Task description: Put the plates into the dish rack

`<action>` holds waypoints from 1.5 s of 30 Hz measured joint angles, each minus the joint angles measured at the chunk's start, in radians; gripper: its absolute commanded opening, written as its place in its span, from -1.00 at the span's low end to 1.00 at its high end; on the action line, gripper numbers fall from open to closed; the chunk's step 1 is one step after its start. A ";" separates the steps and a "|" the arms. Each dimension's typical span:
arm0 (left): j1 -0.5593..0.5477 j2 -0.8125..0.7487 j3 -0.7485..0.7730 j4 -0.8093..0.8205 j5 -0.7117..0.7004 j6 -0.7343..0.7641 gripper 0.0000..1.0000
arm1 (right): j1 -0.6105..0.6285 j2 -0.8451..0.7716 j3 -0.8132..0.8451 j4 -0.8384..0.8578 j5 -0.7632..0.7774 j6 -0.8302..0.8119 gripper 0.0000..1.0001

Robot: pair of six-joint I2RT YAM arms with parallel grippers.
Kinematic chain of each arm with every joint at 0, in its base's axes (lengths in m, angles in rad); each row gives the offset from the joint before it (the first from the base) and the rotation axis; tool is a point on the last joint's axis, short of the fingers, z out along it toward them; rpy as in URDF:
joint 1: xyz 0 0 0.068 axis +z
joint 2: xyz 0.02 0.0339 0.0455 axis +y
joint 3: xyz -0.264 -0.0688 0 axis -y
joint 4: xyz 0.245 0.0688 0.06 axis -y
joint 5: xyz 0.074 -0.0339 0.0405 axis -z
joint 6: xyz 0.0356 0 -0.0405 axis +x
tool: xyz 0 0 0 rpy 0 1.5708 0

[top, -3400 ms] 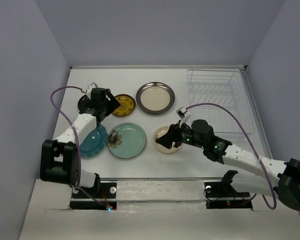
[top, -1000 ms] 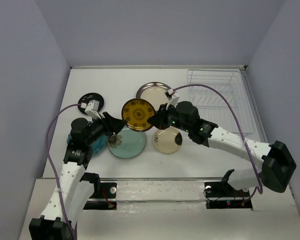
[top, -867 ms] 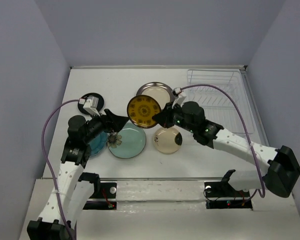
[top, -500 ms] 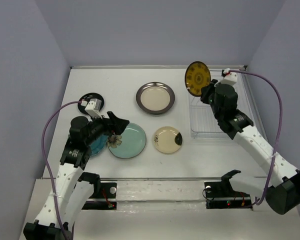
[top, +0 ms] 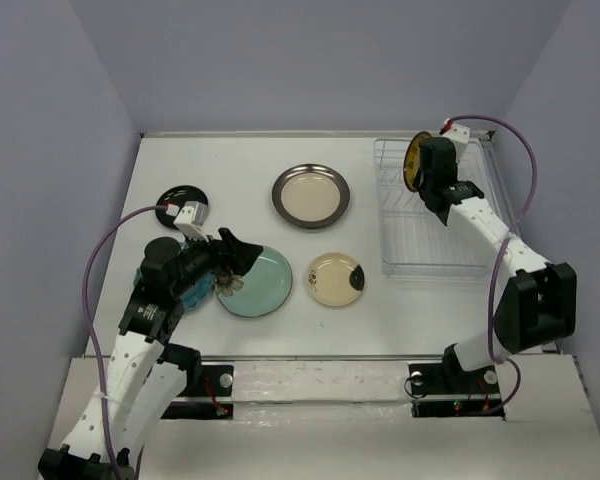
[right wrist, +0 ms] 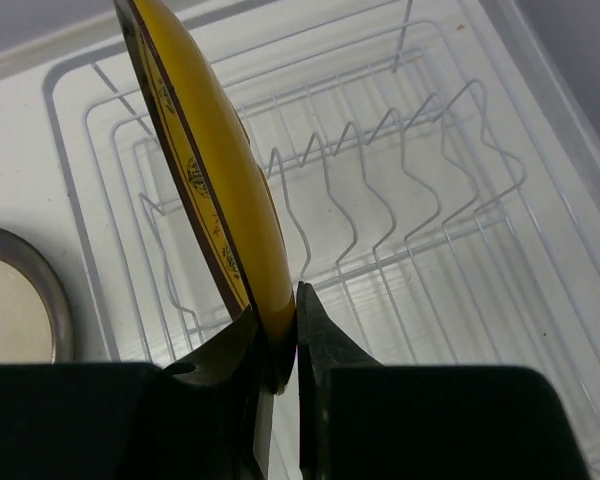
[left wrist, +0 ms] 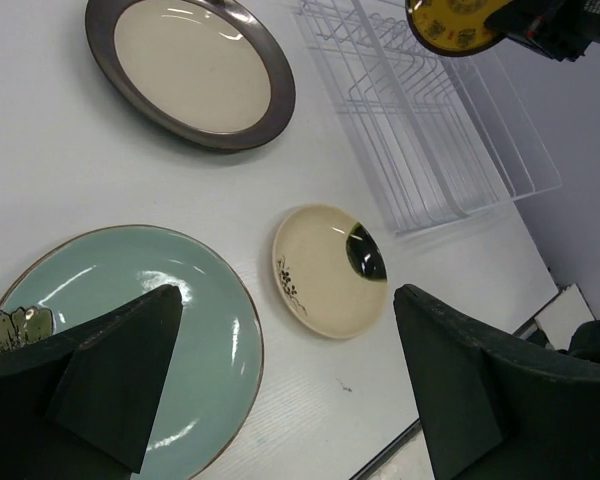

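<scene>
Left arm (top: 130, 345), right arm (top: 485, 225): white links, black joint housings. Purple cable (top: 93, 290) runs along each arm to a small white wrist block (top: 189, 213). Black base mounts (top: 185, 385). Left end effector (top: 246, 266): matte black wedge-shaped fingers (left wrist: 115, 375).

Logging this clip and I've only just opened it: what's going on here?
The right gripper is shut on the small amber plate, holding it on edge over the far-left end of the dish rack, not seated in a slot. The left gripper hangs open above the pale teal plate. The cream plate, tan plate and black plate lie flat outside the rack.
</scene>
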 measured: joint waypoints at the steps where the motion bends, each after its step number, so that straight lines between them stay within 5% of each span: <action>1: -0.001 -0.002 0.000 -0.002 -0.001 0.000 0.98 | -0.001 0.029 0.016 -0.006 -0.006 0.000 -0.86; 15: -0.002 -0.014 0.000 -0.005 -0.016 -0.001 0.98 | -0.005 0.206 0.090 -0.040 -0.081 0.050 -0.84; 20: -0.002 -0.014 0.000 -0.005 -0.019 -0.001 0.98 | -0.005 0.223 0.090 -0.038 -0.097 0.068 -0.15; 23: -0.002 -0.014 0.000 -0.005 -0.020 -0.001 0.98 | -0.005 0.217 0.091 -0.040 -0.108 0.066 0.06; 31: -0.002 -0.014 0.000 -0.005 -0.024 -0.001 0.98 | 0.017 0.096 0.092 -0.055 -0.184 0.045 0.06; 38: 0.001 -0.014 0.000 -0.007 -0.024 -0.001 0.98 | 0.162 -0.055 0.089 -0.039 -0.412 -0.005 0.11; 45: 0.007 -0.037 0.000 -0.016 -0.040 -0.001 0.98 | 0.382 0.031 0.018 0.031 -0.767 -0.011 0.25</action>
